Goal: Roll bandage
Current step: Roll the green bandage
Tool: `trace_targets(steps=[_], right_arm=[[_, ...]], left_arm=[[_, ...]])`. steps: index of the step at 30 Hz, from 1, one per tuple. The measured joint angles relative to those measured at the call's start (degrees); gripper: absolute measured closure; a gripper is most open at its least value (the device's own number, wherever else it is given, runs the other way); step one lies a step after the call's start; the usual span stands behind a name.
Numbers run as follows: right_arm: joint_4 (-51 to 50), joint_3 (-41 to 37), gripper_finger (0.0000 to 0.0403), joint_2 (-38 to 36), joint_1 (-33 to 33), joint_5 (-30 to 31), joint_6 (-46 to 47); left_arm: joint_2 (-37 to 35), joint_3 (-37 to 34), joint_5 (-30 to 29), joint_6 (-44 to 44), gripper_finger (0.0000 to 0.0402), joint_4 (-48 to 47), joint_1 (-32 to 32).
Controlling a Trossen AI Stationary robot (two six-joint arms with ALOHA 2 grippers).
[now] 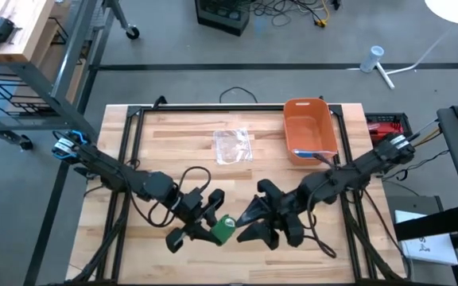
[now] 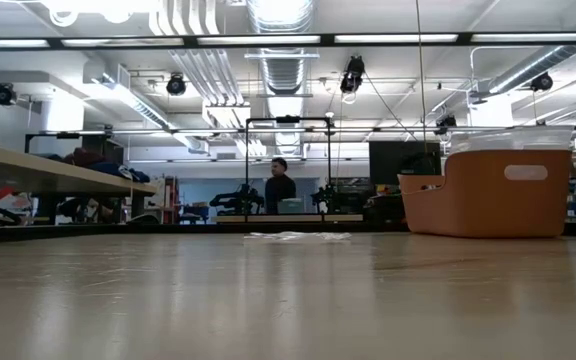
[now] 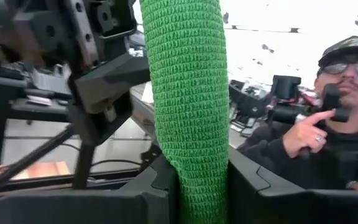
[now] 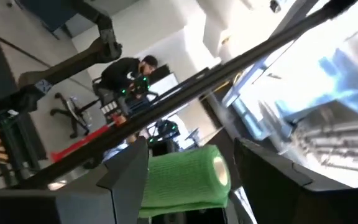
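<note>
My left gripper (image 1: 213,225) is clamped on the green bandage roll (image 1: 224,228), lifted over the table's (image 1: 173,135) near middle. My right gripper (image 1: 254,225) sits just right of it, fingers spread around the roll's end without gripping.

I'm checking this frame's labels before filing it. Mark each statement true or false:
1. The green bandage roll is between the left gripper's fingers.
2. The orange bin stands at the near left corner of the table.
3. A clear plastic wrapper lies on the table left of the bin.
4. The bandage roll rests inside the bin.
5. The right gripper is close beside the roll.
1. True: the green bandage roll sits clamped in the left gripper.
2. False: the orange bin stands toward the far right of the table.
3. True: the clear plastic wrapper lies left of the bin in the high view.
4. False: the roll is held near the table's front edge.
5. True: the right gripper is right next to it, fingers apart.
</note>
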Motion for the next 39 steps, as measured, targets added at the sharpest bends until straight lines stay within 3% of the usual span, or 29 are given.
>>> trace_targets(steps=[8, 15, 22, 31, 37, 39], right_arm=[[11.1, 0.0, 0.0168, 4.4, -3.4, -3.8, -2.8], [11.4, 1.1, 0.0181, 6.7, -6.2, -11.1, 2.1], [6.0, 3.9, 0.0247, 7.9, -8.2, -16.1, 9.5], [-8.5, 9.3, 0.0366, 7.7, -8.1, -16.2, 10.8], [-13.1, 10.3, 0.0401, 6.6, -8.1, -15.7, 11.7], [-13.7, 10.3, 0.0401, 6.1, -8.0, -12.8, 11.7]], left_arm=[[0.0, 0.0, 0.4, -1.9, 0.0327, 0.2, -0.7], [0.0, -0.2, 0.5, -2.1, 0.0327, -1.5, -0.9], [0.0, -0.3, 0.4, -2.1, 0.0327, -3.3, -0.9], [0.0, -0.5, 0.4, -1.8, 0.0327, -5.8, -0.9], [0.0, -0.5, 0.2, -2.1, 0.0327, -7.1, -0.9], [0.0, -0.5, 0.3, -2.1, 0.0327, -7.2, -0.9]])
